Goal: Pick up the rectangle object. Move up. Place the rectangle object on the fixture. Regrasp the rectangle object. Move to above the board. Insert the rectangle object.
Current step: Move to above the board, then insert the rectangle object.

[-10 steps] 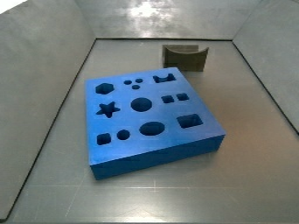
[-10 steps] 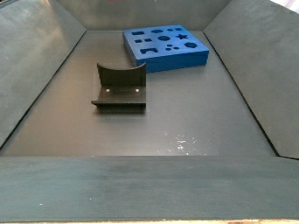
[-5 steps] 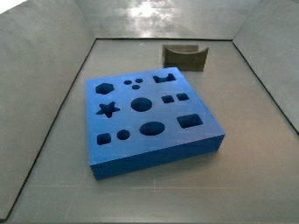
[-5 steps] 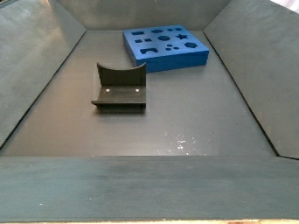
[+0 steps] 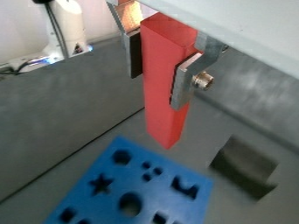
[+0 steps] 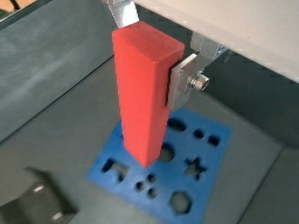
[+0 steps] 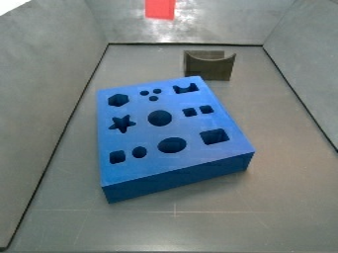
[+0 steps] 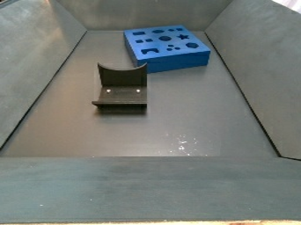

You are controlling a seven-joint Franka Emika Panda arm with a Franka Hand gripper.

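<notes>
The two-finger gripper [image 5: 160, 72] hangs high above the large blue square board [image 7: 172, 138] with its many cut-out holes, its flat silver fingers [image 6: 184, 77] clamped on the slim red-orange rectangle object [image 6: 145, 93]. The bar hangs roughly vertical with its free end pointing down toward the board, well clear of it in both wrist views. In a side view only the bar's lower tip [image 7: 160, 9] enters the frame, above the board's far edge. The small dark olive-grey fixture [image 8: 120, 87] with its notched top stands empty, close beside the board.

Judged risks: the bar is long and gripped near its upper part, so a slight tilt would put its lower end off the matching rectangular hole [image 7: 212, 136]. A descent onto the board's solid face or a neighbouring cut-out could jam the bar, push it up through the pads, or shift the board.

No brand, label or legible writing appears on any item.
</notes>
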